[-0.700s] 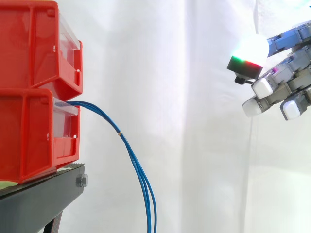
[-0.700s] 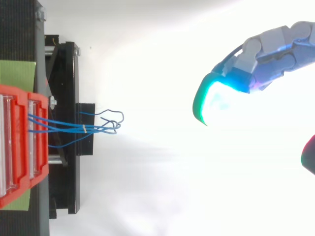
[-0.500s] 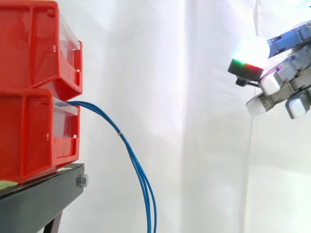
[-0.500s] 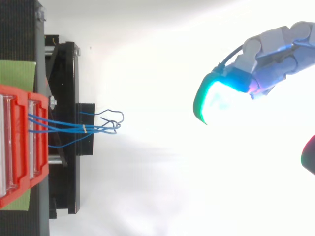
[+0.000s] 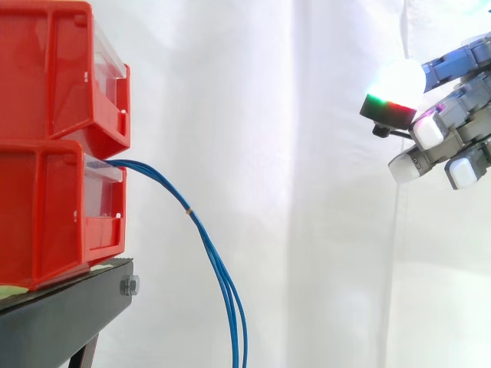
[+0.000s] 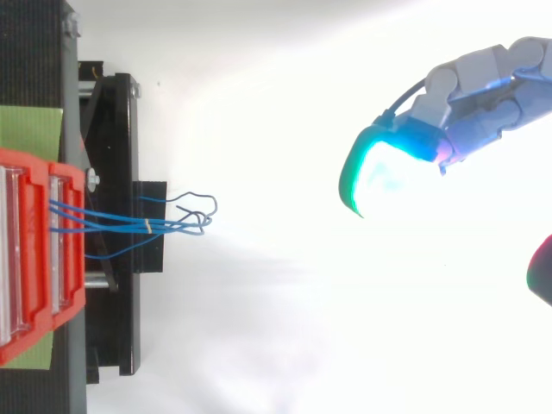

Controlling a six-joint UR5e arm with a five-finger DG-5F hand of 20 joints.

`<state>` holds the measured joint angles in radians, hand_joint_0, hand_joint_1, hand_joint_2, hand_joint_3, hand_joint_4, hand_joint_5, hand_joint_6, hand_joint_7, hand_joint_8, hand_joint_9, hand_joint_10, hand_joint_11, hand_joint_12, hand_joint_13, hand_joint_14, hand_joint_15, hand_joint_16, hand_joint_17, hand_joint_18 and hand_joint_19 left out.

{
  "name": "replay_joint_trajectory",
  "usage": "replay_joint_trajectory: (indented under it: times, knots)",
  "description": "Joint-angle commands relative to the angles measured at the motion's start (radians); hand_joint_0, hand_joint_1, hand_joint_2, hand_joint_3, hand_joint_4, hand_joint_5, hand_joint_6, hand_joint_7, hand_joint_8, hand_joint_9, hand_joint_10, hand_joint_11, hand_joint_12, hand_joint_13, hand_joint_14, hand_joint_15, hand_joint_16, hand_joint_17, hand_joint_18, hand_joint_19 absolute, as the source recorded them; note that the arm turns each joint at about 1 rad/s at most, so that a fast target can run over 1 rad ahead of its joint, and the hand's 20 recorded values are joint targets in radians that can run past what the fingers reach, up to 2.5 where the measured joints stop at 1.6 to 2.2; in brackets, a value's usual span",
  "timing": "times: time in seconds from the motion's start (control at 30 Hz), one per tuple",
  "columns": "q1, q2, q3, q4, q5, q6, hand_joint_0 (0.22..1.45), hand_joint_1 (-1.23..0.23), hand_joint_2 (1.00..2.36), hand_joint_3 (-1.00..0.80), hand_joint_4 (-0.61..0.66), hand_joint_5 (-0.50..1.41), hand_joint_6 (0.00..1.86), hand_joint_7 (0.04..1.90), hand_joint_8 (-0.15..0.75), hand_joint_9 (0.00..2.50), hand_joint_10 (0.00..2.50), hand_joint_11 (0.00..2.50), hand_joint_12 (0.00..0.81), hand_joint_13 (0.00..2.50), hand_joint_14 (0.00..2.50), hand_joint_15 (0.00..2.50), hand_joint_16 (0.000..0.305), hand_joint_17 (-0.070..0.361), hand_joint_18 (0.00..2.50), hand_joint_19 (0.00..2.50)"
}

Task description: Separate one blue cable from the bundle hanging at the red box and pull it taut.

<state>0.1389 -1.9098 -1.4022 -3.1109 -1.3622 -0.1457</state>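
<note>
A bundle of thin blue cables (image 5: pixel 208 239) comes out of the lower red bin (image 5: pixel 46 207), arcs to the right and hangs down past the bottom edge. A small band ties the strands together near the top of the arc. From above, the blue cables (image 6: pixel 129 226) run from the bin over the stand and end in loose loops. My hand (image 5: pixel 460 100) hovers far to the right, level with the upper red bin (image 5: pixel 46 77) and well apart from the cables. It is open, its glowing fingers (image 6: pixel 483 86) loosely bent toward the bins, with nothing between them and the thumb.
The two red bins are stacked on a black stand (image 5: pixel 61 314) at the left. A white curtain (image 5: pixel 307 192) hangs behind everything. There is a wide open gap between the hanging cables and my hand.
The lower fingers have drawn back slightly to the right and up. The cables and bins have not moved.
</note>
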Motion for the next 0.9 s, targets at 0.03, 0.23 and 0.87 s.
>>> replay_joint_trajectory:
  times: [0.03,0.23,0.87]
  knots:
    - [-0.001,0.000,-0.001,0.000,0.000,0.000,0.55,-0.56,1.01,-0.43,0.30,-0.21,0.50,0.93,0.350,0.57,0.01,0.38,0.395,0.47,0.01,0.29,0.055,0.123,0.51,0.43]
    - [0.004,0.000,0.000,-0.092,0.000,-0.002,0.56,-0.57,1.00,-0.43,0.30,-0.20,0.50,0.92,0.346,0.55,0.01,0.34,0.383,0.41,0.01,0.25,0.053,0.119,0.46,0.38]
    - [0.002,-0.072,-0.001,-0.003,0.012,0.031,0.57,-0.56,1.01,-0.42,0.30,-0.20,0.50,0.92,0.355,0.58,0.01,0.36,0.369,0.45,0.01,0.25,0.051,0.114,0.49,0.37]
